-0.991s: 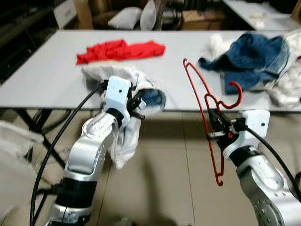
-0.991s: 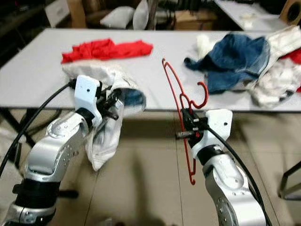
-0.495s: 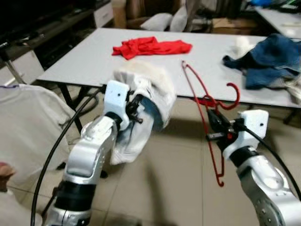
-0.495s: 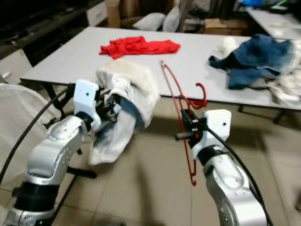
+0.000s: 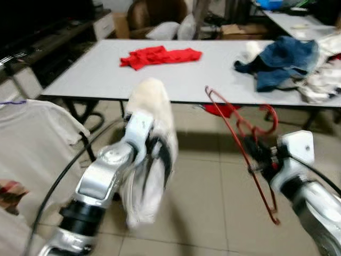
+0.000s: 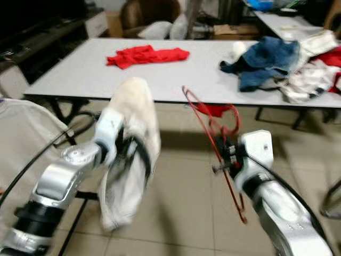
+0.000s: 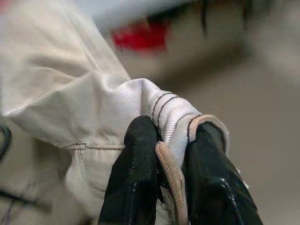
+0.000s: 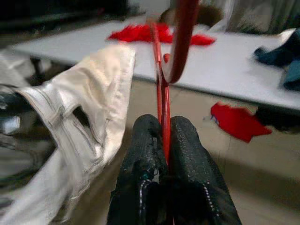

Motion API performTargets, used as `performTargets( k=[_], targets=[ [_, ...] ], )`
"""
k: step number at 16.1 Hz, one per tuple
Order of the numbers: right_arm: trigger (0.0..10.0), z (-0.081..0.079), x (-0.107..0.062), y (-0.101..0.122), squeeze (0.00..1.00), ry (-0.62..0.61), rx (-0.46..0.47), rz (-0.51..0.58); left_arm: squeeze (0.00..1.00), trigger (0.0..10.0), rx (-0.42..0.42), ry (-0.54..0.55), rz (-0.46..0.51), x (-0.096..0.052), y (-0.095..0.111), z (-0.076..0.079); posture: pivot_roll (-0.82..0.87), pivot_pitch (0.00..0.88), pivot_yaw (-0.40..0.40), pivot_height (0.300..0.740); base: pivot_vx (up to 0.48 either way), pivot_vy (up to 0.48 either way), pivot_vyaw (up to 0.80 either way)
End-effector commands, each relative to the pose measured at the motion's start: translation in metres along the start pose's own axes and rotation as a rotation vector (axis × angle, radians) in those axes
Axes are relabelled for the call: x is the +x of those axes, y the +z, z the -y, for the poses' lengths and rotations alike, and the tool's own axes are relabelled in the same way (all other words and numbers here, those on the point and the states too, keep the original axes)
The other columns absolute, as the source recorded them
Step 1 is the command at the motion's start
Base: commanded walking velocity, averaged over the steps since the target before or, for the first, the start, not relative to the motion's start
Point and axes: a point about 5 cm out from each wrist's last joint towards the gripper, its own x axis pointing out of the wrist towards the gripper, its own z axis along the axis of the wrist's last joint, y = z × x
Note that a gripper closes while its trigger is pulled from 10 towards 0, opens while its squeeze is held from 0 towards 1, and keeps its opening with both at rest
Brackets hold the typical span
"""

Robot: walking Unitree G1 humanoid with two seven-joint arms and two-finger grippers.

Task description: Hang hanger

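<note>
A grey table (image 5: 101, 74) carries a red garment (image 5: 160, 55), blue denim (image 5: 285, 57) and white cloth (image 5: 322, 85).

Both head views are smeared with motion blur. My left gripper (image 5: 152, 152) is in front of the white garment (image 5: 152, 160), its fingers lost there. My red hanger (image 5: 242, 146) blurs near the hook; its lower end is cut off in my right wrist view, behind my fingers (image 8: 145, 173).

red wire hanger (image 5: 250, 154) | tilted, hook up | pinched in right pincer (image 8: 161, 140) | above the floor
</note>
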Motion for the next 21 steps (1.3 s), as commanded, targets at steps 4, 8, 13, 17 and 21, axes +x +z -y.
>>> performTargets(
  k=[4,8,13,17,21],
  targets=[
    [10.0,-0.015,-0.028,-0.016,0.00,0.216,-0.048,-0.155,0.00,0.0,0.173,-0.268,-0.218,0.002,-0.031,0.017,-0.07,0.000,0.116,0.740,0.000,0.000,0.00],
    [10.0,-0.028,-0.047,-0.024,0.00,0.408,-0.017,-0.265,0.00,0.0,-0.105,0.035,-0.051,0.024,0.000,-0.023,-0.07,0.000,0.125,0.740,0.000,0.000,0.00],
    [10.0,-0.039,-0.051,-0.028,0.00,0.531,0.053,-0.306,0.00,0.0,-0.189,0.076,0.054,0.017,0.034,-0.037,-0.07,0.000,0.113,0.740,0.000,0.000,0.00],
    [10.0,-0.021,-0.018,-0.041,0.00,0.388,0.040,-0.346,0.00,0.0,-0.198,0.027,0.140,0.012,0.064,-0.028,-0.06,0.000,0.102,0.740,0.000,0.000,0.00],
    [10.0,-0.012,0.030,-0.048,0.00,0.304,0.132,-0.309,0.00,0.0,-0.168,0.037,0.198,0.013,0.085,-0.025,-0.04,0.000,0.090,0.740,0.000,0.000,0.00]
  ],
)
